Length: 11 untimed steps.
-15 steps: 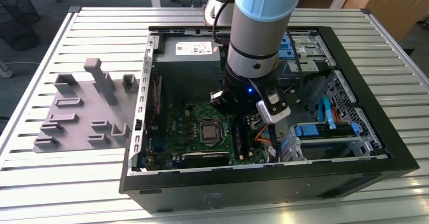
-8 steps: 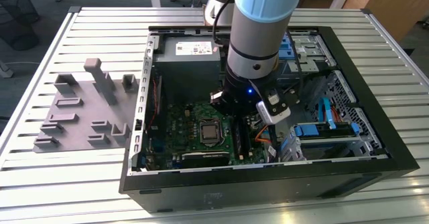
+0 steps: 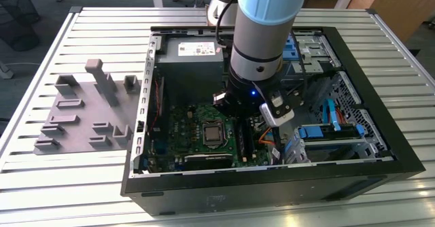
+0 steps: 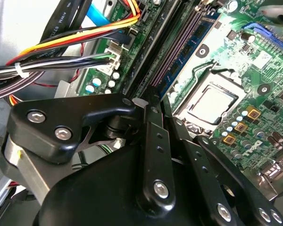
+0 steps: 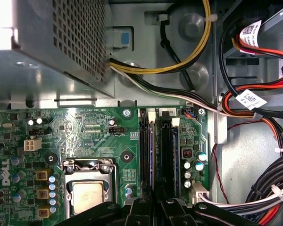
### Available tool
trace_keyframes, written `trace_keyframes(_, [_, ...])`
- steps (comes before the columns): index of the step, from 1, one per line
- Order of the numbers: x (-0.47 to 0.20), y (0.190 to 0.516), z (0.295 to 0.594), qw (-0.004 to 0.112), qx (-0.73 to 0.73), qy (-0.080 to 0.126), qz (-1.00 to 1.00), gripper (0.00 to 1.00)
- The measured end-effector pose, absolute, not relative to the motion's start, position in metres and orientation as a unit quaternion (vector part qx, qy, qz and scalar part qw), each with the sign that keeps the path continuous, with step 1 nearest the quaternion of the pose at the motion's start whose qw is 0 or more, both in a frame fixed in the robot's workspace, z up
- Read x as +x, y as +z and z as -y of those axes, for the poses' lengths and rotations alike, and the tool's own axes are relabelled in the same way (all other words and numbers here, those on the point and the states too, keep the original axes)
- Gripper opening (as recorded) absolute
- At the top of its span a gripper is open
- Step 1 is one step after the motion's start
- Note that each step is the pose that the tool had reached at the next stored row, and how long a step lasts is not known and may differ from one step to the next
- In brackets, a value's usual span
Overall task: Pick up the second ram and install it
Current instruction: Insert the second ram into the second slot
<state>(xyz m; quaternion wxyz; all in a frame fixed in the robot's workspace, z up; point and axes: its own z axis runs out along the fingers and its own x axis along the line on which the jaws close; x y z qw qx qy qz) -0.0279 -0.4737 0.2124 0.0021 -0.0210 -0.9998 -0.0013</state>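
In both wrist views my gripper (image 4: 155,106) (image 5: 156,201) is low over the motherboard's long black slots (image 5: 165,155). Its fingers are drawn together on a thin blue-green strip, the second ram (image 5: 152,150) (image 4: 185,59). The ram stands on edge along a slot beside the processor socket (image 5: 88,193) and runs away from the fingertips. Another blue strip (image 5: 176,155) stands in the slot nearer the cables. In the exterior view my arm (image 3: 262,44) reaches down into the open computer case (image 3: 380,150), and the wrist hides the ram.
Bundled power cables (image 5: 254,113) (image 4: 61,52) run close beside the slots. The metal power supply box (image 5: 61,42) stands past the board. A grey holder with upright posts (image 3: 88,110) lies on the slatted table at the exterior view's left. Blue drive-bay clips (image 3: 319,131) are at the right.
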Motion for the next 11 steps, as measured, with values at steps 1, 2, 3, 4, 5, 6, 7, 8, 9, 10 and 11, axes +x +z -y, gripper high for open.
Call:
trace_keyframes(1, [-0.0279,0.2124,0.4740,0.002,-0.021,-0.001,1.000,0.14])
trace_keyframes(2, [-0.0279,0.2123,0.4743,0.002,-0.021,-0.001,1.000,0.14])
trace_keyframes(3, [-0.0279,0.2123,0.4746,0.002,-0.021,-0.001,1.000,0.14])
trace_keyframes(4, [-0.0279,0.2123,0.4747,0.002,-0.021,-0.001,1.000,0.14])
trace_keyframes(5, [-0.0279,0.2124,0.4748,0.002,-0.021,-0.001,1.000,0.14])
trace_keyframes(6, [-0.0279,0.2124,0.4751,0.002,-0.021,-0.001,1.000,0.14])
trace_keyframes(7, [-0.0279,0.2124,0.4753,0.002,-0.021,-0.001,1.000,0.14])
trace_keyframes(8, [-0.0279,0.2124,0.4754,0.002,-0.021,-0.001,1.000,0.14])
trace_keyframes(9, [-0.0279,0.2123,0.4754,0.002,-0.021,-0.001,1.000,0.14])
trace_keyframes(10, [-0.0279,0.2124,0.4754,0.002,-0.021,-0.001,1.000,0.14])
trace_keyframes(11, [-0.0279,0.2124,0.4754,0.002,-0.021,-0.002,1.000,0.14])
